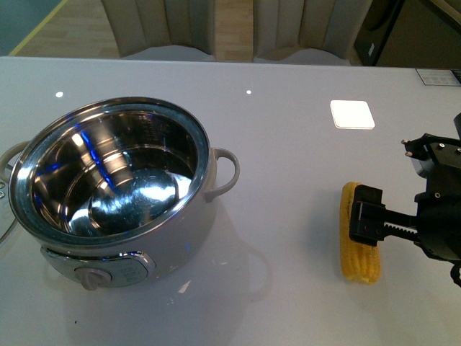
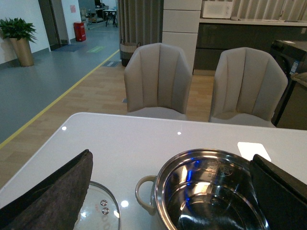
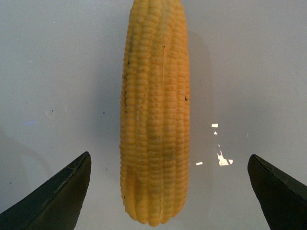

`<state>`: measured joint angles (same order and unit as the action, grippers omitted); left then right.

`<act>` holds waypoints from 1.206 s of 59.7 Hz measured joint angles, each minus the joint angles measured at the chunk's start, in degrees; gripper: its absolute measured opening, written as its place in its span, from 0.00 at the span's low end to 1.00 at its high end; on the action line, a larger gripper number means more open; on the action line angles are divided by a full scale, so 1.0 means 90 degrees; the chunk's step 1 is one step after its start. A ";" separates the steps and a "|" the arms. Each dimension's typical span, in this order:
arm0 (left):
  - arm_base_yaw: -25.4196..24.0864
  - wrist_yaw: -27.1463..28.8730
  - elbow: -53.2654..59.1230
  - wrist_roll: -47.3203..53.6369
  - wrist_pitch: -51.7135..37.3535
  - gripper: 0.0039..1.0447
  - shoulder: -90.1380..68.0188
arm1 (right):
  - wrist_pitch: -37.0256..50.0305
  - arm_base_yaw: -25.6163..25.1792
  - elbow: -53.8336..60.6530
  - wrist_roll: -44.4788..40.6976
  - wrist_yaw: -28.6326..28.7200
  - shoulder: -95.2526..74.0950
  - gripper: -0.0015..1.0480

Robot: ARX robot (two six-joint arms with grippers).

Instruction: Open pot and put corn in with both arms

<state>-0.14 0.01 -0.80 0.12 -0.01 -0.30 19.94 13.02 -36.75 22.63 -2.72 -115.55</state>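
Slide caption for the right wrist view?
Open right gripper straddles the corn lying on the white table, not yet grasped.

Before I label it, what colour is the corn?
Yellow-orange; the corn shows best in the right wrist view.

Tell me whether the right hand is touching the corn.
Apart. Right wrist view: the right hand straddles the corn, bare table showing inside both fingers.
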 joint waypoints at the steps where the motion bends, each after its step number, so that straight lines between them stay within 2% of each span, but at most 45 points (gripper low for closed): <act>1: 0.0000 0.0000 0.0000 0.0000 0.0000 0.93 0.0000 | 0.0015 0.0010 -0.0058 0.0017 0.0015 -0.0085 0.91; 41: 0.0000 0.0000 0.0000 0.0000 0.0000 0.93 0.0000 | 0.0155 0.0063 -0.0719 0.0063 0.0046 -0.1277 0.91; 61: 0.0000 0.0000 0.0000 0.0000 0.0000 0.93 0.0000 | 0.0187 0.0114 -0.0765 0.0063 0.0109 -0.1452 0.44; 72: 0.0000 0.0000 0.0000 0.0000 0.0000 0.93 0.0000 | 0.0240 0.0126 -0.0646 0.0061 0.0155 -0.1401 0.31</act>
<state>-0.14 0.01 -0.80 0.12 -0.01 -0.30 22.11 14.15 -42.57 23.18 -1.32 -128.16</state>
